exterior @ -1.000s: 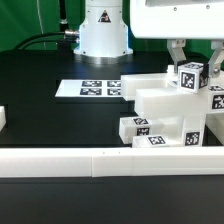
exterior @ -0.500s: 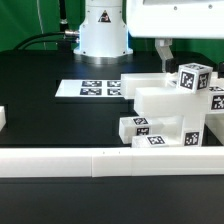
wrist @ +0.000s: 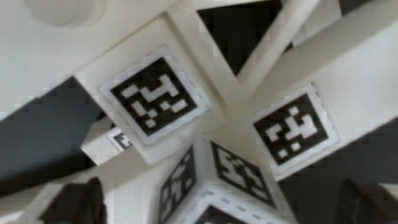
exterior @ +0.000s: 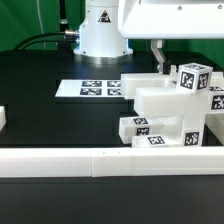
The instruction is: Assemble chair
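Exterior view, chair: The chair [exterior: 172,112] is a stack of white blocks and flat panels with small black-and-white tags. It sits on the black table, just behind the white border rail [exterior: 110,158], toward the exterior view's right.
Exterior view, top block: A cube with a tag [exterior: 190,77] sits at the top of the chair, tilted a little.
Exterior view, gripper: The gripper [exterior: 160,52] hangs just above the chair, over the top cube. One thin finger shows clearly. The top cube is between the open fingers.
Exterior view, jaws: They look spread wide and let go. They hold nothing.
Exterior view, marker board: The marker board [exterior: 90,89] lies flat on the table behind the chair, toward the exterior view's left. It touches nothing the arm works on.
Wrist view, chair: The camera looks down very close on the chair's tagged blocks [wrist: 160,98]. Three or four tags show where white bars meet. The picture is blurry.
Wrist view, fingers: Dark shapes at the edge may be the fingertips, but that cannot be told.
Step in hand: It looks like the arm has let a part go on the chair and should close on the top cube again.
How to do it well: Stay down and close the jaws squarely, so no finger bumps the top cube or knocks the stack.
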`<state>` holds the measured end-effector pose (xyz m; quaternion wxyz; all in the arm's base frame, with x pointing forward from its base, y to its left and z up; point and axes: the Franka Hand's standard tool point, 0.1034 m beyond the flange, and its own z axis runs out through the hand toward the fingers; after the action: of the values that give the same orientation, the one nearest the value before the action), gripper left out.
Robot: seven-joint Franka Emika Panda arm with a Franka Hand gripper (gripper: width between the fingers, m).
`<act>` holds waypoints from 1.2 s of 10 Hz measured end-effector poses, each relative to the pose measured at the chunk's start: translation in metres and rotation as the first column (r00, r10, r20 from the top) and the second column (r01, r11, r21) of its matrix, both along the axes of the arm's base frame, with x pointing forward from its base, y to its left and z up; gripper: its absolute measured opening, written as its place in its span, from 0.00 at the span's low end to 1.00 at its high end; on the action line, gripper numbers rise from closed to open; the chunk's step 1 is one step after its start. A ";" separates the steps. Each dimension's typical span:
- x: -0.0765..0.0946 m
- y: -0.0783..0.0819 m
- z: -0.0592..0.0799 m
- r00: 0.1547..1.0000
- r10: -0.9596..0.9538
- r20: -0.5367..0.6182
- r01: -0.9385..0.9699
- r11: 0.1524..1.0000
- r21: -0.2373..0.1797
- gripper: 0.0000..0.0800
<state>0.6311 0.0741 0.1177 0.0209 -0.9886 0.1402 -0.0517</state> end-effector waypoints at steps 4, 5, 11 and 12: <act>0.001 -0.008 0.000 0.952 0.305 0.001 -0.305 0.952 -0.039 0.81; 0.000 -0.008 -0.001 0.930 0.368 -0.002 -0.367 0.929 -0.050 0.81; 0.000 -0.010 -0.001 0.926 0.377 -0.003 -0.377 0.925 -0.051 0.36; 0.000 -0.010 -0.001 0.931 0.365 -0.002 -0.365 0.930 -0.049 0.36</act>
<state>0.6313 0.0646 0.1169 0.0066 -0.9974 -0.0474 -0.0537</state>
